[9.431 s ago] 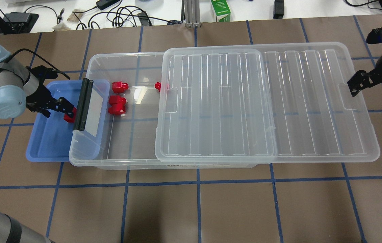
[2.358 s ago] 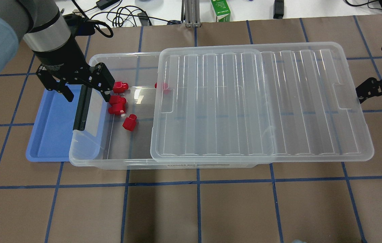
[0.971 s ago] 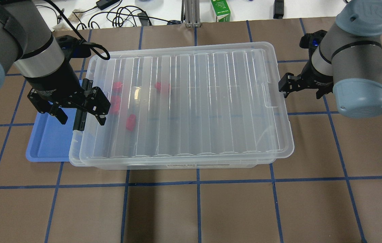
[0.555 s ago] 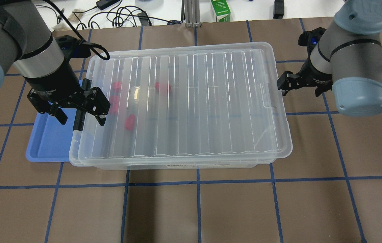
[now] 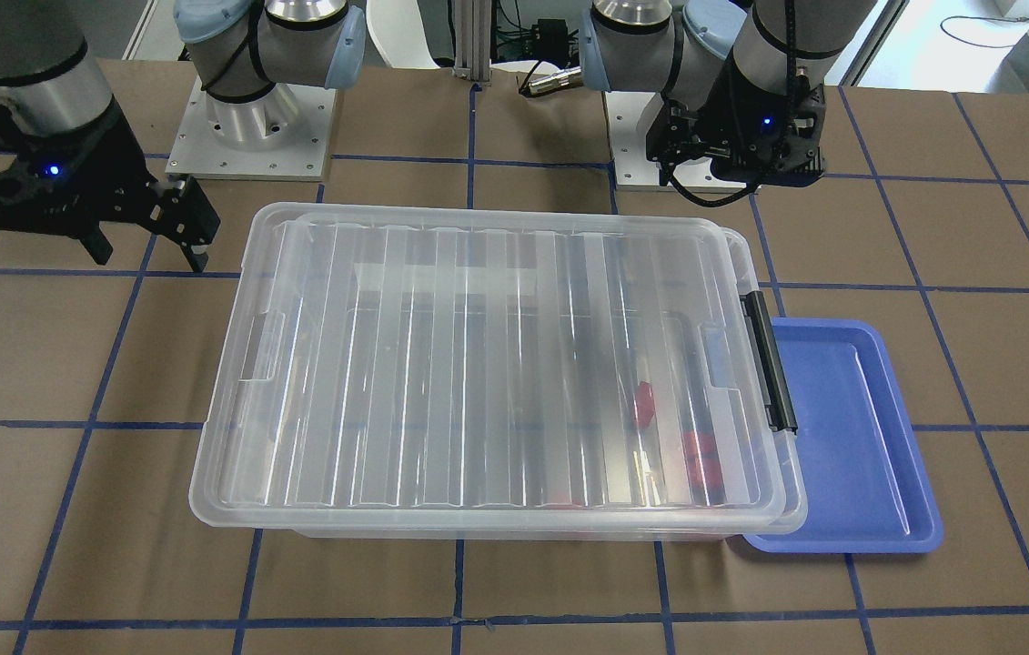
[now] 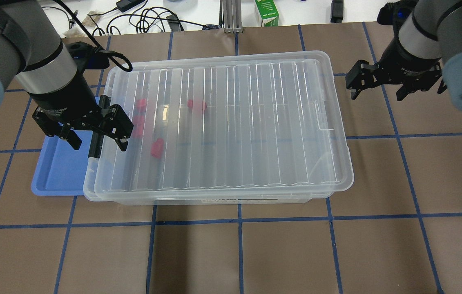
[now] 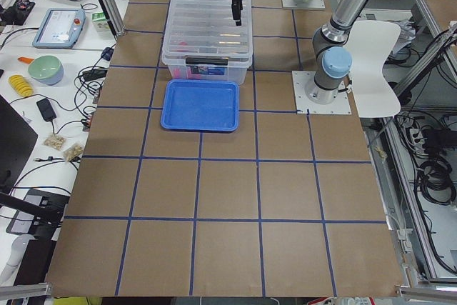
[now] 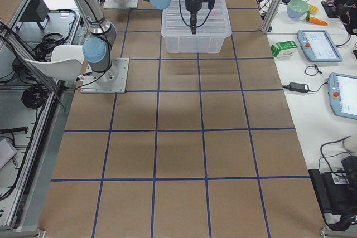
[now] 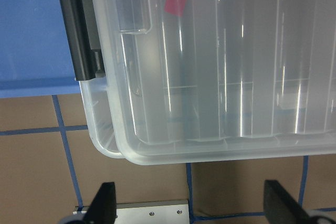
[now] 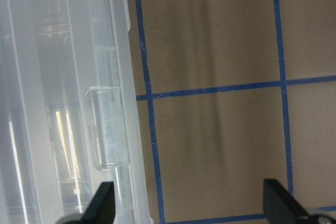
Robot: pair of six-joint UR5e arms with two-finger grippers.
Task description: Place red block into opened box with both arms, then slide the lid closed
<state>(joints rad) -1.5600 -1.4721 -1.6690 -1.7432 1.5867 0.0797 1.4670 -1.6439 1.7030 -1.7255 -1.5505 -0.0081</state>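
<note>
The ribbed translucent lid lies flat over the clear box and overhangs its right end a little. Several red blocks show blurred through the lid; one lies nearest the front and another further back. My left gripper hangs open above the box's left end, high over the black latch with nothing held. In the left wrist view that latch and the lid's corner lie below its fingers. My right gripper is open and empty, off the lid's right end and apart from it.
A shallow blue tray lies partly under the box's left end, with nothing seen in it. Behind the table's far edge are a green carton and black cables. Brown table with blue grid lines surrounds the box.
The lid has slid left from half open to covering the box. In the last second my right gripper pulled back from the lid's right end, up and away. The left gripper rose earlier, then stayed put.
</note>
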